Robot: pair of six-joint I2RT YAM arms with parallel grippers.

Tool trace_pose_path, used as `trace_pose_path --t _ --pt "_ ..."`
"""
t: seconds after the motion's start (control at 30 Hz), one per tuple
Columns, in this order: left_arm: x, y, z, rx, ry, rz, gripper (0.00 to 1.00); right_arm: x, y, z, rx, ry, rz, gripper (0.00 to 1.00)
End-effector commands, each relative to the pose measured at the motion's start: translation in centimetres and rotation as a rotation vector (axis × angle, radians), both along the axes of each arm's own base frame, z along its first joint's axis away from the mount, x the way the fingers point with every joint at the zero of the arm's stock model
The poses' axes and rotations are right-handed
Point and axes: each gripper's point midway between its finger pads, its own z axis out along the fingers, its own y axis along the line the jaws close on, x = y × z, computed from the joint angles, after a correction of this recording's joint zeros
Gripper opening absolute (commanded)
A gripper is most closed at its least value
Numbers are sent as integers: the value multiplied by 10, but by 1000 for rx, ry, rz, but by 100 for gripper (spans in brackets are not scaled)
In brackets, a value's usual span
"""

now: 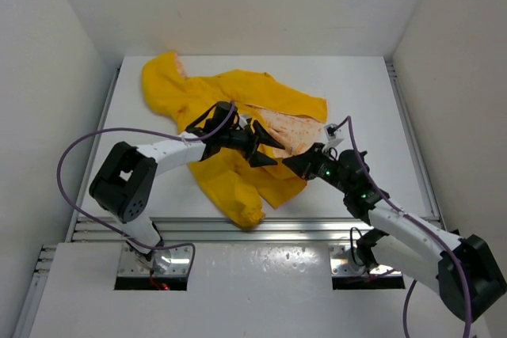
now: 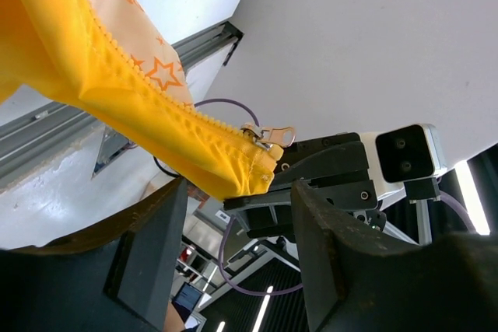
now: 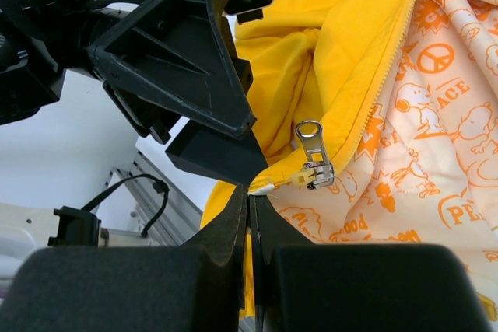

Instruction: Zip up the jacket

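Yellow jacket (image 1: 238,89) lies open on the counter (image 1: 364,100), lining showing. The right hand (image 3: 250,200) is clenched on the hem corner just below the zipper slider (image 3: 315,159), holding it up taut, probably so the left hand (image 2: 237,196), jaws spread, can reach the pull.

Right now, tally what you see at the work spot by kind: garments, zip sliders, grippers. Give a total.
jacket: 1
zip slider: 1
grippers: 2, the left gripper and the right gripper
Total: 4
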Motion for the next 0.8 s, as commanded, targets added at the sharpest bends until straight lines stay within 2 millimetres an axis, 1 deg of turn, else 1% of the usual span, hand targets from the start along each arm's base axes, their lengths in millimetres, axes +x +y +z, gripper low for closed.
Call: trace_pose_path --t 0.0,0.03,0.07,0.13,0.17,0.2,0.23,0.27,0.33,0.37,0.43,0.57,0.6,0.63,0.7,0.73,0.77 --pt "-7 1 12 -26 -18 -14 59 8 5 25 44 -62 -8 0" --pt "-7 1 13 -27 -9 -10 57 10 6 26 44 -65 -11 0" --pt "-11 -1 9 -21 0 -19 57 11 7 27 42 -68 -12 0" --pt "-13 0 6 -17 18 -15 57 14 7 32 47 -82 -16 0" --pt "-11 -1 8 -28 1 -15 57 14 8 32 54 -74 -13 0" --pt "-11 -1 9 -29 12 -11 57 14 10 36 62 -78 -3 0" --pt "-10 -2 6 -28 13 -11 57 11 14 39 69 -84 12 0" --pt "-8 -3 10 -34 5 -11 57 9 17 40 74 -88 23 0" --pt "-7 -5 4 -30 20 -18 57 5 21 43 76 -99 45 0" --pt "-5 -6 8 -36 11 -19 57 2 23 45 81 -103 57 0" --pt "-3 -7 7 -38 18 -15 57 0 25 48 84 -113 73 0" --pt "1 -10 5 -44 30 -8 57 -11 32 51 89 -124 119 0" --pt "2 -10 1 -39 38 -8 56 -13 32 53 93 -135 124 0" --pt "5 -8 1 -39 38 1 54 -15 33 53 86 -143 132 0" --pt "6 -8 3 -45 27 1 48 -16 33 54 83 -145 134 0" --pt "7 -9 4 -50 20 1 44 -17 32 51 76 -144 134 0" --pt "7 -9 4 -50 20 1 33 -16 32 49 74 -140 131 0"
